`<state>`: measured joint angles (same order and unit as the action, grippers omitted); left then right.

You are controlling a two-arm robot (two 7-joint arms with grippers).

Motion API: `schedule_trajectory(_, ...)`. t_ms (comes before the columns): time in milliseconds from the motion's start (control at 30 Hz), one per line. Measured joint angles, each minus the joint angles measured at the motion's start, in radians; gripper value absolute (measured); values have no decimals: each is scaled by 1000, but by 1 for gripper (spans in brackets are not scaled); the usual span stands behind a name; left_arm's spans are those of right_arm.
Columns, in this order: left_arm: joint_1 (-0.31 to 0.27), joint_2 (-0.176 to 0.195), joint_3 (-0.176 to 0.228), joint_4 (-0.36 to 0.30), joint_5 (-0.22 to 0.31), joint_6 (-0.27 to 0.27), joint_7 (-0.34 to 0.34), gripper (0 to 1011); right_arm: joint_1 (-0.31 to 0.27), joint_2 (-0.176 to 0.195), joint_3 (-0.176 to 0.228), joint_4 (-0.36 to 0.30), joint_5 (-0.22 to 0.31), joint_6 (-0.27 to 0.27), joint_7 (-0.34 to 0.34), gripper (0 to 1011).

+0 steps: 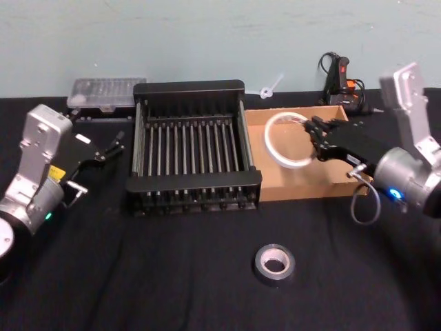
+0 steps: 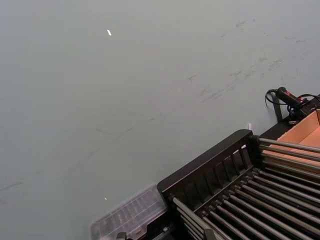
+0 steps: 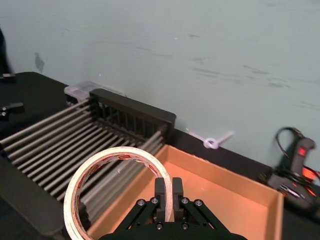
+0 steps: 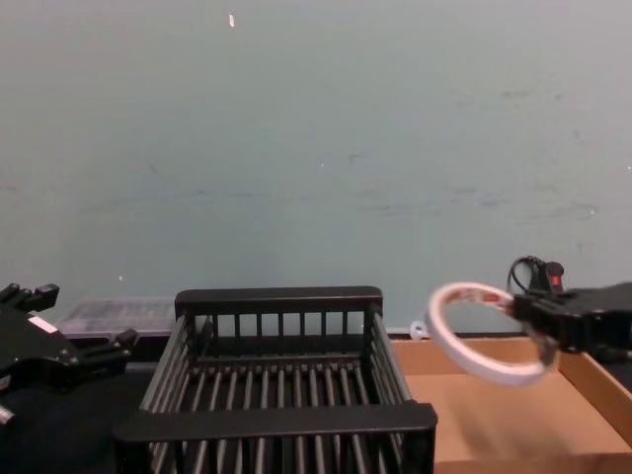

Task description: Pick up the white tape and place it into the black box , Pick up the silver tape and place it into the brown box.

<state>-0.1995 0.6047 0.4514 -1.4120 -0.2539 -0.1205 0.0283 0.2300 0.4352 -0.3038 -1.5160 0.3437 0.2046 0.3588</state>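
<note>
The white tape (image 1: 288,140) is held in the air by the right gripper (image 1: 318,141), its fingers pinched across the wall of the ring at one side. In the head view the roll hangs over the left part of the brown box (image 1: 324,186), close to the wall shared with the black box (image 1: 189,146); in the chest view it is seen tilted, clear of both boxes' floors. The black box stands at the middle of the table (image 1: 172,276), the brown box touching or just beside its right side.

The silver tape (image 1: 274,263) lies flat near the table's front edge, in front of the gap between the boxes, well apart from either gripper.

The left gripper (image 1: 110,148) hovers to the left of the black box, its fingers apart and holding nothing.

The white roll is judged light and stiff but thin-walled, so a pinch across the wall should hold, though a tilted ring may swing or slip. The silver roll looks thicker and probably heavier; it would best be taken across its wall from above, one finger in the centre hole.
</note>
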Motion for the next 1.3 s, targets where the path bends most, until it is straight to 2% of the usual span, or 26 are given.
schedule_trajectory(400,0,0,0,0,0,0,0,1001,127,-71,-86,106,-42,-4,30,92)
schedule_trajectory(667,0,0,0,0,0,0,0,1001,183,-108,-126,163,-63,-14,48,92)
schedule_trajectory(833,0,0,0,0,0,0,0,1002,229,-145,-156,222,-82,-29,59,92)
schedule_trajectory(1100,0,0,0,0,0,0,0,1001,277,-188,-179,296,-104,-46,60,92)
schedule_trajectory(1300,0,0,0,0,0,0,0,1001,289,-202,-181,317,-110,-54,58,92)
